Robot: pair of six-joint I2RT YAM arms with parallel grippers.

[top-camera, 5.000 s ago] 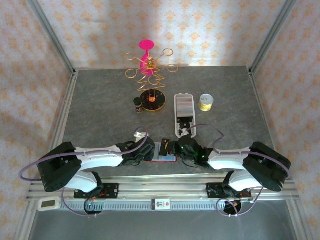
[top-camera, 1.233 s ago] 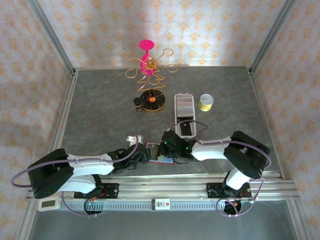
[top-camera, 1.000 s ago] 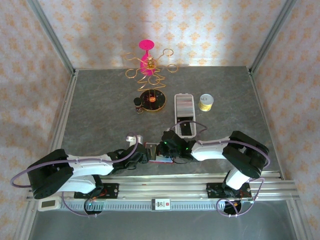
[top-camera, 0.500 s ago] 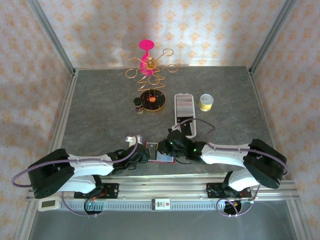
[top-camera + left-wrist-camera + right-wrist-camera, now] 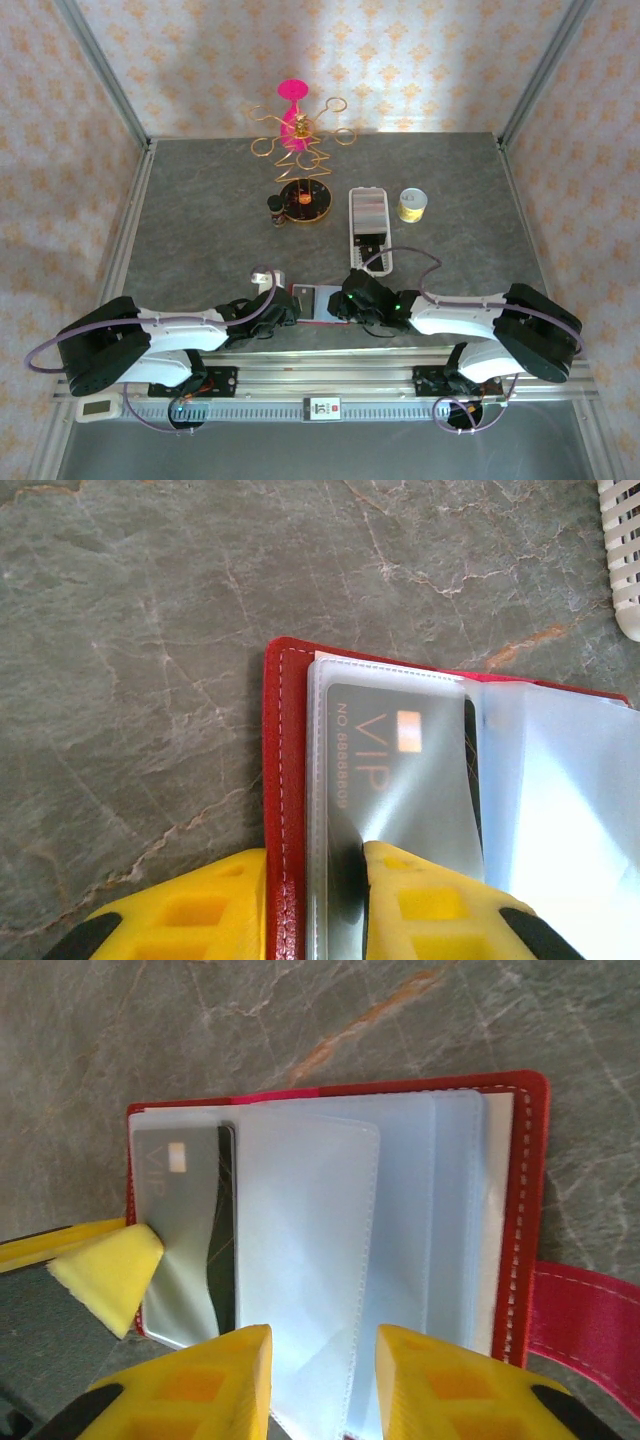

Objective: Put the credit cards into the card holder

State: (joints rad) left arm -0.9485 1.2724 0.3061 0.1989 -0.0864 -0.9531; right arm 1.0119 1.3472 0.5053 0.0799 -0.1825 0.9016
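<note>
Marble table (image 5: 200,220): left tool (image 5: 315,870) pinches card holder (image 5: 283,780), right tool (image 5: 322,1350) released near its tab (image 5: 585,1310).

There is a white perforated tray (image 5: 368,215) on grey marbled table (image 5: 200,220); beside tray, yellow roll (image 5: 412,205) right, wire stand (image 5: 303,190) left, open red card holder (image 5: 314,303) nearer.

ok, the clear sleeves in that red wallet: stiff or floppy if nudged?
Probably floppy: the sleeves look thin and fan out unevenly. Likely slippery too, given the glossy sheen. The thin wallet itself seems light and may slide unless the left end effector pins its cover.
</note>
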